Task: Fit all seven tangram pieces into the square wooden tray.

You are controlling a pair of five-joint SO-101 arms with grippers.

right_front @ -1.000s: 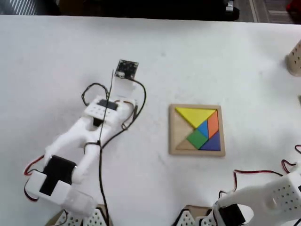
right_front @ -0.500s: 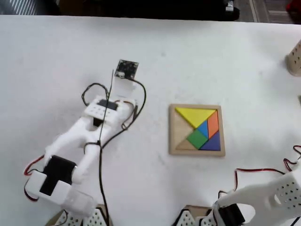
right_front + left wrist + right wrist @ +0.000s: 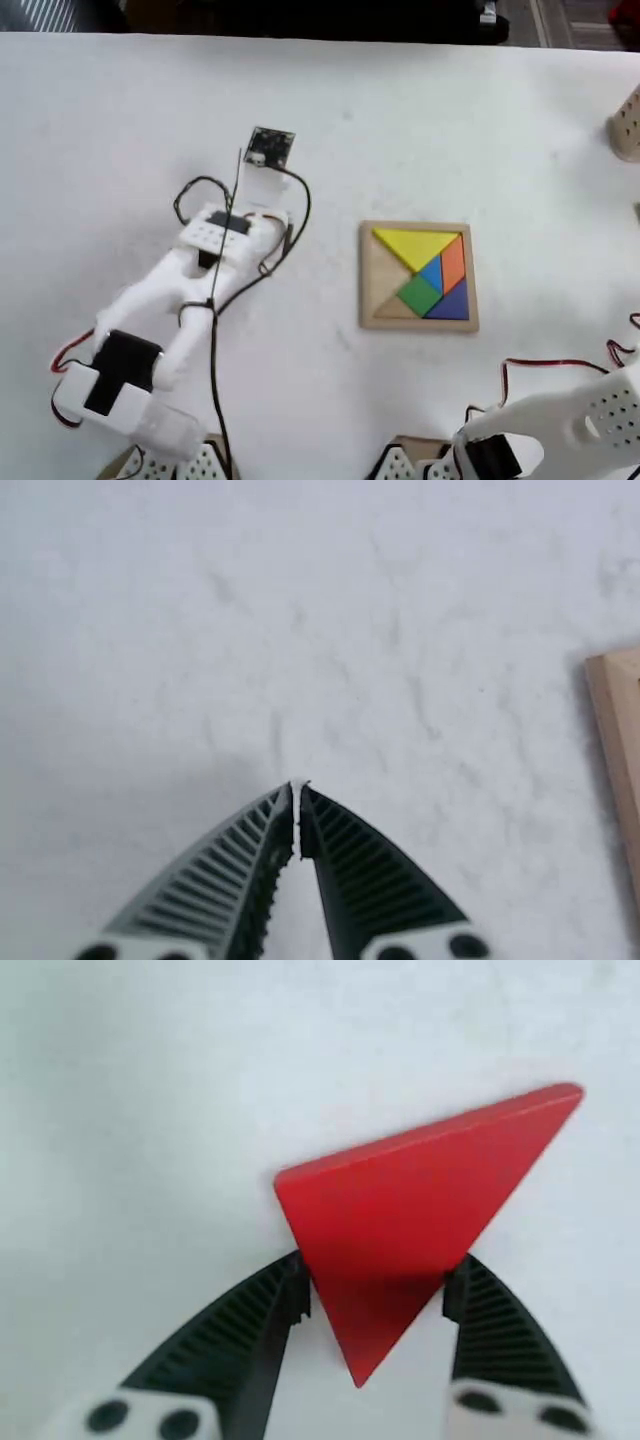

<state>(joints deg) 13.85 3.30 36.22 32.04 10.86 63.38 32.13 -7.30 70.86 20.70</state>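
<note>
The square wooden tray lies right of the table's middle. In it lie a yellow triangle, a blue piece, an orange piece, a green square and a dark blue triangle; its left side is bare wood. My left arm rests left of the tray, with the left gripper shut and empty over the white table and the tray's edge to one side. My right gripper is shut on the narrow corner of a red triangle. The right arm sits at the front right corner.
A small black board with black cables sits behind the left arm. Red and black wires trail by the right arm. A beige object stands at the right edge. Arm bases line the front edge.
The right arm has shifted slightly toward the front right corner. The left arm and the tray's pieces have not moved.
</note>
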